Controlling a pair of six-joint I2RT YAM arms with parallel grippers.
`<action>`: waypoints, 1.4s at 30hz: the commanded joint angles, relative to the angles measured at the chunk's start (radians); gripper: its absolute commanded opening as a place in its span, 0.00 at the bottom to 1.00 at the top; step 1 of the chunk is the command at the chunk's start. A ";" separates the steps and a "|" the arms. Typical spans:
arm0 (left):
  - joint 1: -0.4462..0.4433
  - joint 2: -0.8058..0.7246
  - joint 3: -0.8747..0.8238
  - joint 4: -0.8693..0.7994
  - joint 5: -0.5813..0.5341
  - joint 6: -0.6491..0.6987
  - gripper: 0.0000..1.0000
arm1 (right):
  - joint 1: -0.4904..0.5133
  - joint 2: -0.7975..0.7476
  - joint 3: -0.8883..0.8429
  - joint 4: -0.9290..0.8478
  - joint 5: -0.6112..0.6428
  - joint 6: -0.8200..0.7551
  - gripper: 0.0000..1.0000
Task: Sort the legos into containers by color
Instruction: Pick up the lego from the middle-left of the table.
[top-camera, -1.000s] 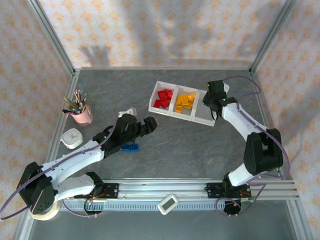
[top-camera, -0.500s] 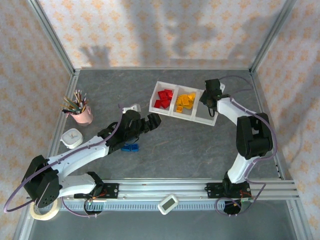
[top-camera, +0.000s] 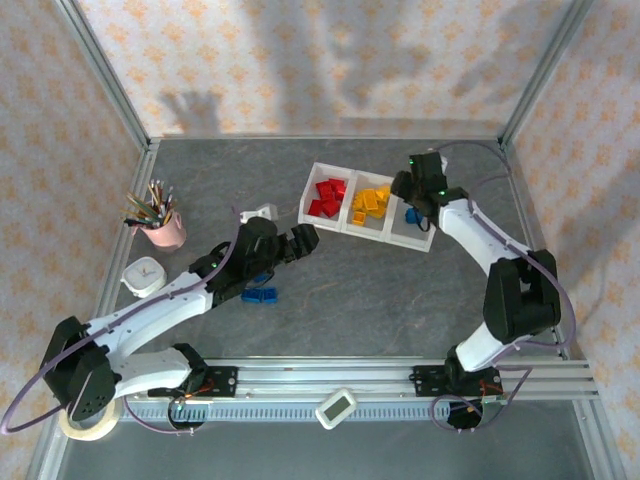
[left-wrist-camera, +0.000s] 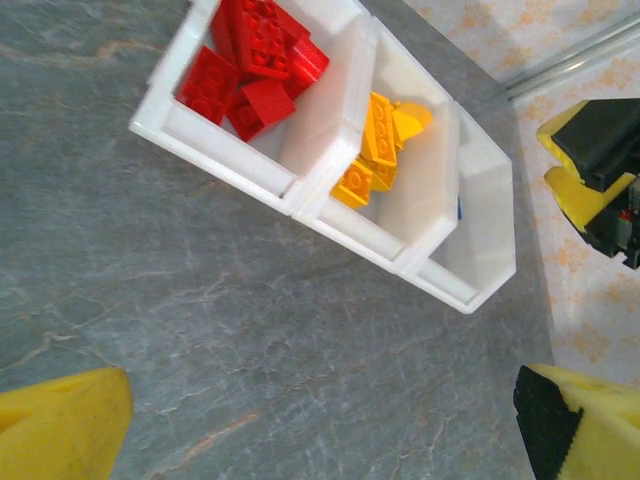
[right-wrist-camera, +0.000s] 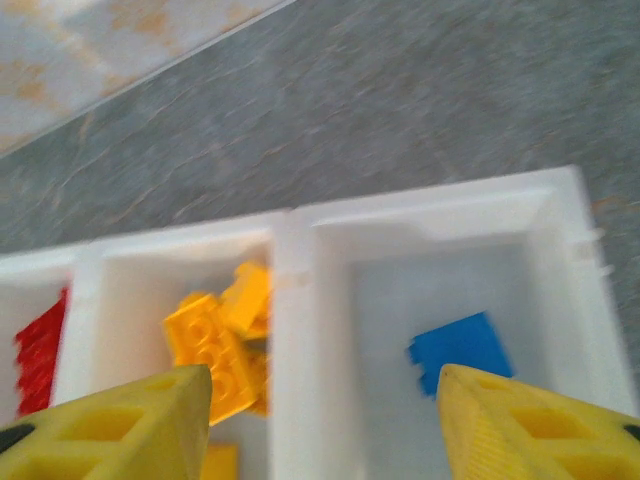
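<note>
Toward the far right corner of the tabletop, I am holding the right gripper (right-wrist-camera: 322, 400) over the right-end compartment of the white tray (right-wrist-camera: 290, 300). Its fingers are standing apart with nothing between them. One blue brick (right-wrist-camera: 460, 348) is lying flat on that compartment's floor, so I am judging this drop as done. The red bricks (left-wrist-camera: 255, 60) are sitting in the left-end compartment and the yellow bricks (left-wrist-camera: 375, 150) in the middle one.

To finish the step cleanly, I am planning to lift straight up before swinging away, though the fingers are already hanging well clear above the tray walls and a sideways pull should not clip the divider or shove the whole tray.

The left gripper (top-camera: 298, 243) is hovering wide open and empty, left of the table's middle, its camera looking toward the tray. More blue bricks (top-camera: 262, 295) are lying on the tabletop beside that arm, nearer the front edge. I am thinking of taking those next, one at a time, and waiting until the right arm is clear of the tray.
</note>
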 joint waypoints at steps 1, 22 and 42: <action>0.030 -0.085 -0.005 -0.093 -0.054 0.022 0.99 | 0.104 -0.022 0.030 -0.070 -0.018 -0.026 0.62; 0.115 -0.458 -0.026 -0.586 -0.268 -0.055 0.99 | 0.690 0.288 0.202 0.027 -0.091 -0.085 0.78; 0.117 -0.544 -0.047 -0.653 -0.354 -0.140 0.99 | 0.783 0.598 0.432 -0.006 -0.052 -0.090 0.80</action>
